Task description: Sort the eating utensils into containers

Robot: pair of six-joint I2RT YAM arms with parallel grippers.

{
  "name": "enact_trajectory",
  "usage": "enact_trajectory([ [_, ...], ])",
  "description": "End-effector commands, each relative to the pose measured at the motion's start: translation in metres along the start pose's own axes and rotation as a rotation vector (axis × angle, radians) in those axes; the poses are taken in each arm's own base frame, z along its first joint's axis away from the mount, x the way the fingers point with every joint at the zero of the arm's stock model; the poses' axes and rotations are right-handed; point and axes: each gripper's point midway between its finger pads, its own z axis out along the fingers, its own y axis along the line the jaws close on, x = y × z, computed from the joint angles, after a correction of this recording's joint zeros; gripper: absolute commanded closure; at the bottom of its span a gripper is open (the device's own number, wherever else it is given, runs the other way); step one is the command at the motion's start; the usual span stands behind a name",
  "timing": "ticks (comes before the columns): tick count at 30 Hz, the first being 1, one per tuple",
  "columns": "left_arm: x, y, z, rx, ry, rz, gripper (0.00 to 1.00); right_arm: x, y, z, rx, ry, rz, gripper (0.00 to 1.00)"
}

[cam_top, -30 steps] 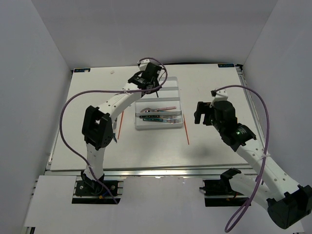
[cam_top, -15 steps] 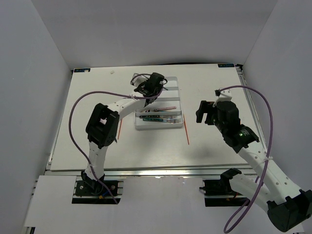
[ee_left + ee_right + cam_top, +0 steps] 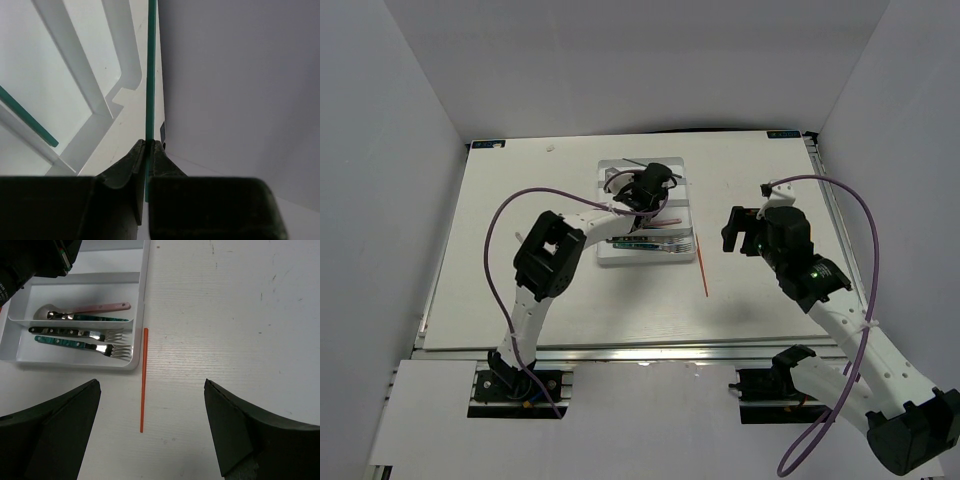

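White counter (image 3: 520, 300), pale walls around. Left tool (image 3: 148, 146) pinches green chopstick (image 3: 150, 75), stick pointing straight ahead; tray (image 3: 75, 60) compartments below, leftward. Right tool (image 3: 733, 232) spread wide, nearer orange chopstick (image 3: 144, 375), which lies lengthwise dead ahead, just beside tray.

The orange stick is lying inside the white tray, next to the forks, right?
Not quite. The orange stick is not inside the white tray. It lies on the table just outside it, next to the forks. The right wrist view shows this.
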Motion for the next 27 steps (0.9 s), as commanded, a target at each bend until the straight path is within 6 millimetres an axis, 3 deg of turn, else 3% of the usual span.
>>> enact_trajectory([
  [1,0.000,-0.002,0.003,0.030,-0.021,-0.084,1.00,-0.026,0.004,-0.005,-0.025,-0.079,-0.006,0.12],
  [15,0.002,0.034,0.014,-0.044,-0.055,-0.056,0.99,-0.020,0.008,-0.004,-0.058,-0.072,-0.008,0.12],
  [20,0.005,0.040,0.015,-0.062,-0.053,-0.051,0.87,-0.020,0.008,-0.006,-0.061,-0.077,-0.010,0.12],
  [25,0.002,0.053,0.014,-0.082,-0.054,-0.049,0.85,-0.018,0.009,-0.004,-0.065,-0.070,-0.011,0.12],
  [27,0.001,0.052,0.014,-0.078,-0.060,-0.040,0.74,-0.017,0.010,-0.004,-0.068,-0.068,-0.011,0.11],
])
